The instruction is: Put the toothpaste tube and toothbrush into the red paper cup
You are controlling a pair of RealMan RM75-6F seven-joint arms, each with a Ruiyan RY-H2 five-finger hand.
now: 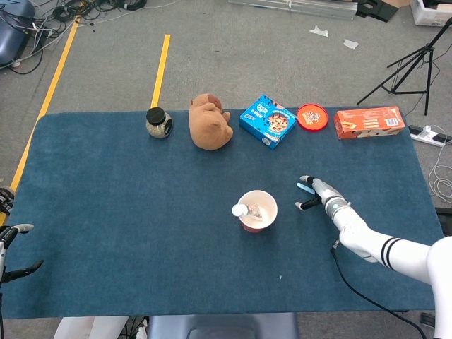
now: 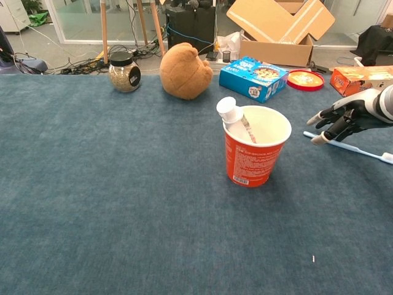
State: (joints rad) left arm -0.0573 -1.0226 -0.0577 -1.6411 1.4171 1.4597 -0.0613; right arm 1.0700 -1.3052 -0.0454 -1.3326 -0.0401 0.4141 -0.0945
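I see the red paper cup (image 2: 256, 152) upright mid-table, white inside. Toothpaste tube (image 2: 232, 118) stands in it, white cap up, leaning on the rim. Light-blue toothbrush (image 2: 356, 149) lies flat to its right.

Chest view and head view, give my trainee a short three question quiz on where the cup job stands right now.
1. True or false: the toothpaste already stands in the cup.
2. Where is the toothbrush? A) in the cup B) lying on the table to the right of the cup C) beside the jar
3. Fill in: the right hand is over the toothbrush's ____ end, the one toward the cup.

Key
1. True; its white cap leans over the rim.
2. B
3. Near; its fingers are apart at the brush, and no grip shows. The left hand is at the table's left edge.
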